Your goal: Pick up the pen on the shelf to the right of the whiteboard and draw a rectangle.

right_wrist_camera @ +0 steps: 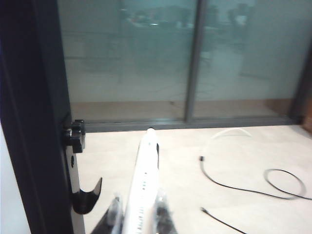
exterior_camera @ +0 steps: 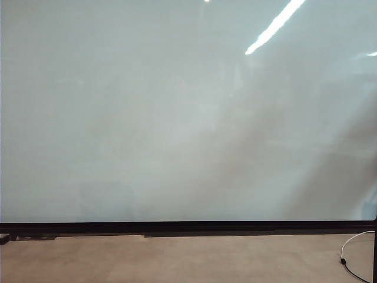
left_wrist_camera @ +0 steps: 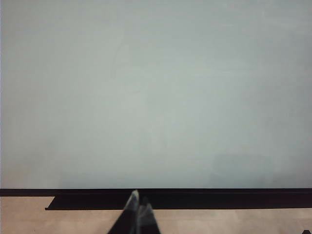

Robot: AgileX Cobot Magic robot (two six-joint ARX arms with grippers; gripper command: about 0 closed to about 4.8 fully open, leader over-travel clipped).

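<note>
Right gripper (right_wrist_camera: 138, 210): jaws closed on the pen (right_wrist_camera: 144, 180), seen only in the right wrist view. The two translucent-looking fingertips (right_wrist_camera: 115, 210) are pressed against either side of the slim white barrel, which runs out beyond them; small dark print is visible along it. The far end of the pen is rounded and white; no black tip can be made out. The pen is held in the air over a pale matte floor, beside a dark vertical frame post (right_wrist_camera: 34, 122) carrying a black knob-like fitting (right_wrist_camera: 74, 134) and a black curved hook bracket (right_wrist_camera: 87, 197). Past it, frosted glass panels (right_wrist_camera: 131, 63) with a grey mullion are seen, plus a thin black cable (right_wrist_camera: 243, 185) looped on the floor with a white sleeve section.

Left gripper (left_wrist_camera: 138, 207): only the dark tapered fingertips are shown at the frame edge of the left wrist view, lying close together and apparently touching, nothing between them. They point at the whiteboard's lower frame.

Whiteboard (exterior_camera: 177, 118): large, glossy, pale grey-white, filling the exterior view; a bright strip-light reflection is seen on it toward the upper right. A thin black frame edge (exterior_camera: 188, 226) runs along the bottom, above the beige floor. The surface is seen as smooth and unmarked. Neither gripper is visible in the exterior view. A white-and-black cable (exterior_camera: 353, 250) lies at the lower right.
</note>
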